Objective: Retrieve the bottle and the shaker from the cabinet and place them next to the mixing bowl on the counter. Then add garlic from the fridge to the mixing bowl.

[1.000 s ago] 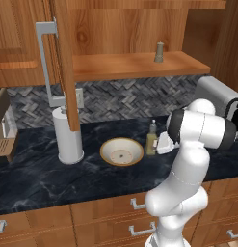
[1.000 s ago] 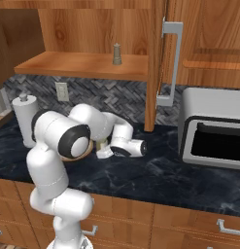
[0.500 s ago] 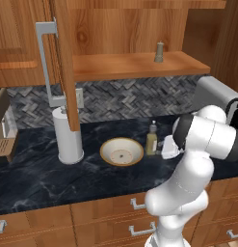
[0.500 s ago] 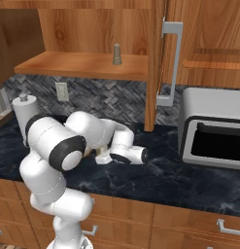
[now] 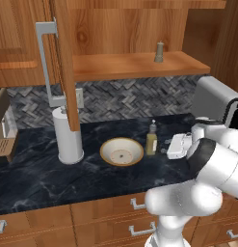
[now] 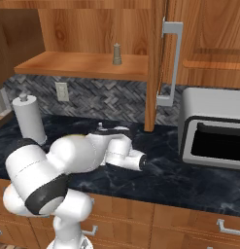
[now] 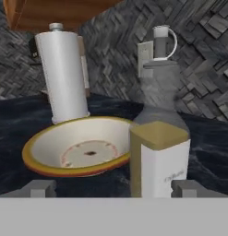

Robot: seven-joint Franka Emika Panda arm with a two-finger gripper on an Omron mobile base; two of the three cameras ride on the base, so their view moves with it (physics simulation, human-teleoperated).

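Note:
The bottle, olive-yellow with a pump top, stands upright on the dark counter just right of the mixing bowl, a cream bowl with a yellow rim. My gripper is right of the bottle, level with it, open and holding nothing. In the hand view the bottle stands close ahead, right of centre, the bowl lies to its left, and the gripper shows wide-set fingertips. The grey shaker stands on the cabinet shelf, also seen as the shaker. The garlic and fridge are out of view.
A paper towel roll stands left of the bowl. The open cabinet door hangs over the counter's back. A grey toaster oven sits at the right end. My arm's elbow bulges out over the counter's front edge.
The gripper has widened a little and drawn back to the right from the bottle, which stays standing by the bowl. The arm's elbow has swung lower and nearer the cameras.

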